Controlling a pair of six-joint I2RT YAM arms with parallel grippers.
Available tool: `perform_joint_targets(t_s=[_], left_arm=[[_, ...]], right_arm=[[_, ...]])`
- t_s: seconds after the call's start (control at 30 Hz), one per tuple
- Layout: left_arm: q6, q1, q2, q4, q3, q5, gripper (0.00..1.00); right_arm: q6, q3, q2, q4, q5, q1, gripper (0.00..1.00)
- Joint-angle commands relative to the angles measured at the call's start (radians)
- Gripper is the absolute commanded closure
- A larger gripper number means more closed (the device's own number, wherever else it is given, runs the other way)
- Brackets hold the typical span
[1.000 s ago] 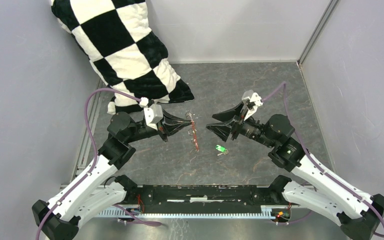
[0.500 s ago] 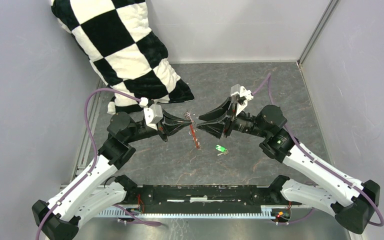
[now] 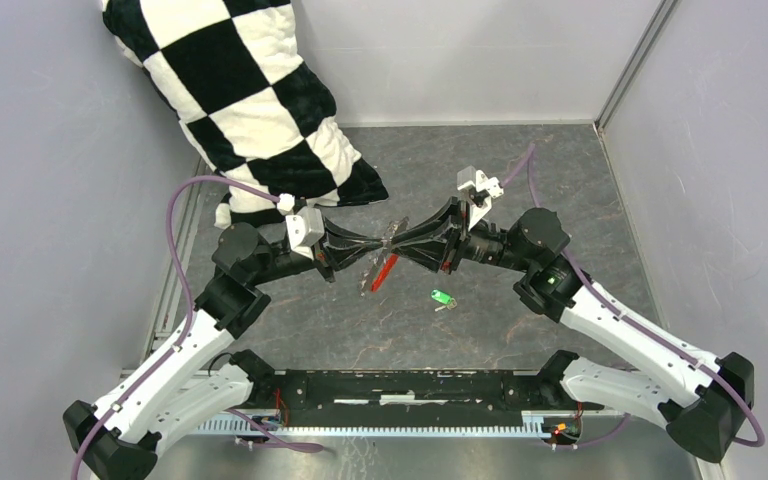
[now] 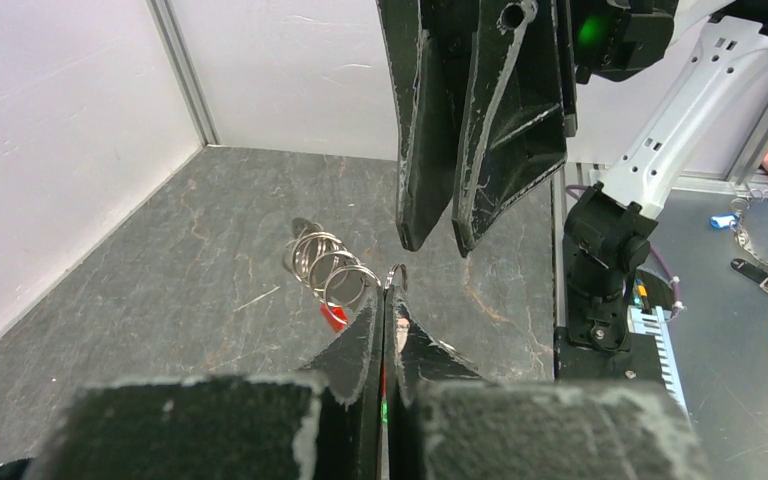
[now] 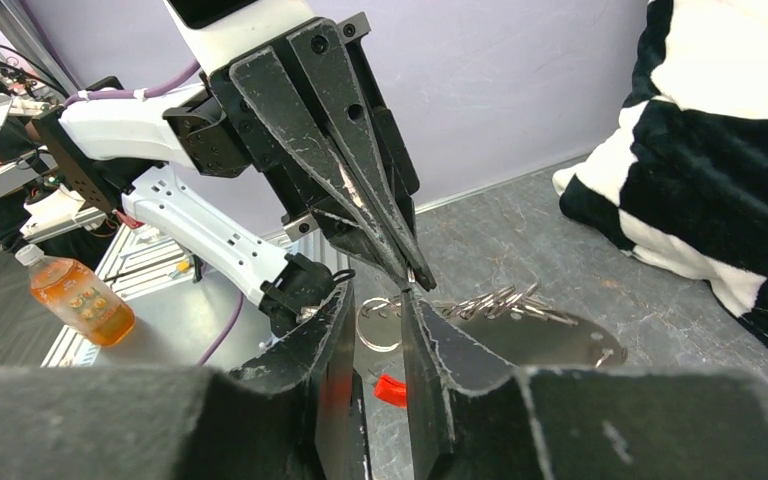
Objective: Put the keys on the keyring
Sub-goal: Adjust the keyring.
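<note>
The keyring's silvery rings (image 4: pixel 325 265) hang in the air from my left gripper (image 4: pixel 390 285), which is shut on one ring at its tips. Its red tag (image 3: pixel 385 270) dangles below, slanted over the table. My right gripper (image 3: pixel 402 243) meets the left gripper (image 3: pixel 378 245) tip to tip. In the right wrist view my right gripper (image 5: pixel 380 315) has a narrow gap between its fingers, and one ring (image 5: pixel 377 327) lies in that gap; the red tag (image 5: pixel 390 390) shows underneath. The green-headed key (image 3: pixel 442 297) lies alone on the table, right of the tag.
A black-and-white checkered pillow (image 3: pixel 250 100) leans in the back left corner, close behind the left arm. Grey walls enclose the table on three sides. A black rail (image 3: pixel 400 385) runs along the near edge. An orange bottle (image 5: pixel 80 300) stands off the table.
My right gripper has moved left to meet the left gripper and its jaws have narrowed. The red tag has swung from hanging straight to a slant. The green key has not moved.
</note>
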Motion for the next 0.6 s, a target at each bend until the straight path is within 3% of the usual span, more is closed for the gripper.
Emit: perform_joint_targets(t_s=[0.0, 0.57], left_arm=[[-0.009, 0.001, -0.004, 0.038, 0.051, 0.004, 0.98], [-0.016, 0.002, 0.005, 0.040, 0.062, -0.001, 0.98]], right_arm=[[0.003, 0.003, 0.003, 0.057, -0.007, 0.000, 0.72], [0.082, -0.051, 0.028, 0.146, -0.033, 0.004, 0.79]])
